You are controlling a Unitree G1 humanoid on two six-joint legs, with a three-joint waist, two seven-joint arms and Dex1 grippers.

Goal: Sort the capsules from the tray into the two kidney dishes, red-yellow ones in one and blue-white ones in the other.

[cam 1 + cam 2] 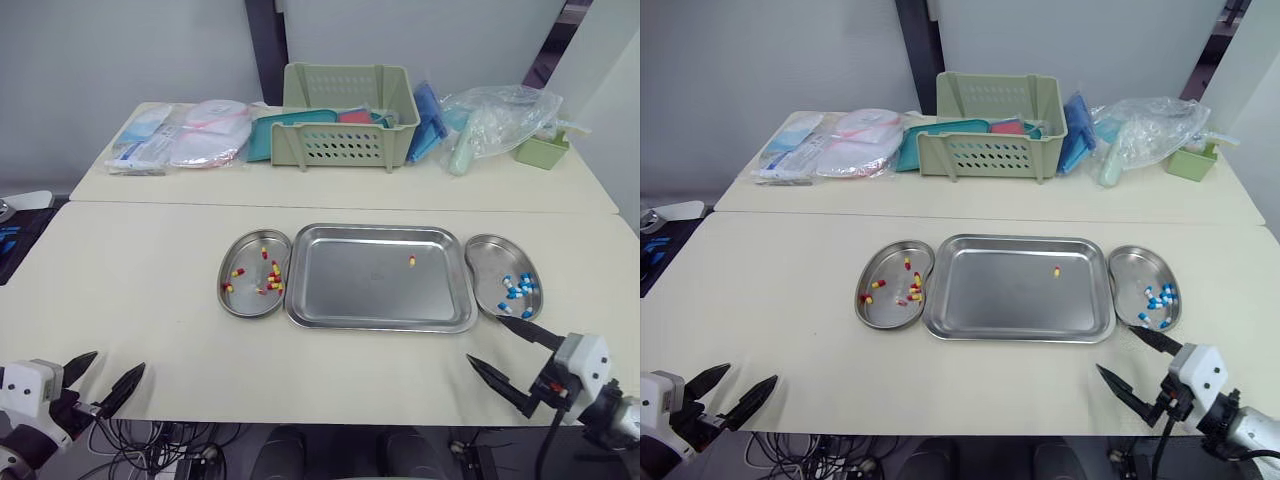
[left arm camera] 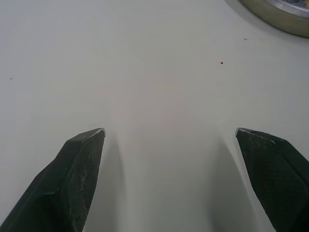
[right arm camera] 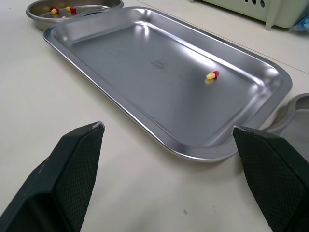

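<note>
A steel tray lies mid-table with one red-yellow capsule in its right half, seen closer as capsule. The left kidney dish holds several red-yellow capsules. The right kidney dish holds several blue-white capsules. My left gripper hovers open over the table's front left edge, far from the dishes. My right gripper is open at the front right, just in front of the right dish and tray corner.
On the far table stand a green basket, packaged supplies, a clear plastic bag and a small green box. Bare tabletop lies under my left gripper.
</note>
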